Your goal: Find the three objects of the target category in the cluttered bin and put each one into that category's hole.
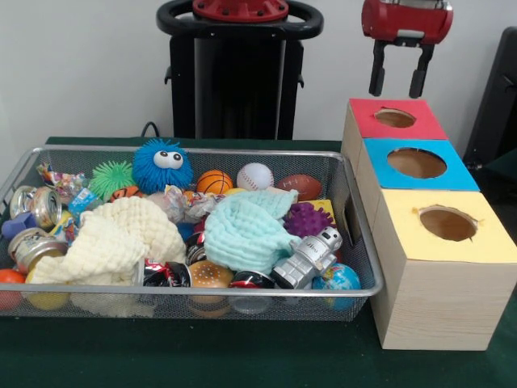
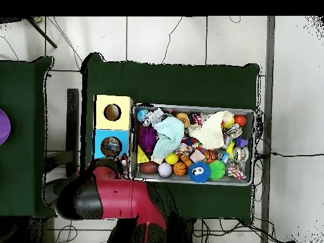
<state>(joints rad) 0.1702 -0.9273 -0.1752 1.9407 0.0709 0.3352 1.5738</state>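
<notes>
item: wire bin (image 1: 359,234) on the green table (image 1: 242,364), crowded with mixed goods; beside it three wooden boxes with a red hole (image 1: 395,118), a blue hole (image 1: 417,162) and a yellow hole (image 1: 447,223).

tool (image 1: 397,81): hangs empty above the red hole, its two black fingers spread apart, well clear of the bin.

target category: not marked in either view; the small sports balls are a likely set of three, judged only from their count.
- basketball (image 1: 214,182), baseball (image 1: 255,176), football (image 1: 298,187): in a row along the bin's far wall, touching or nearly so. probably light, foam-like, a little squashy, not fragile. round and smooth, so apt to roll or slip; best pinched across the widest part from above. the football should be taken across its short axis.

neighbours that may hinder: blue fuzzy ball (image 1: 162,164) just beside the basketball; mint cloth (image 1: 242,230) and cream cloth (image 1: 113,238), soft and draping, lying over other goods; silver toy robot (image 1: 307,259) near the front rim.
</notes>
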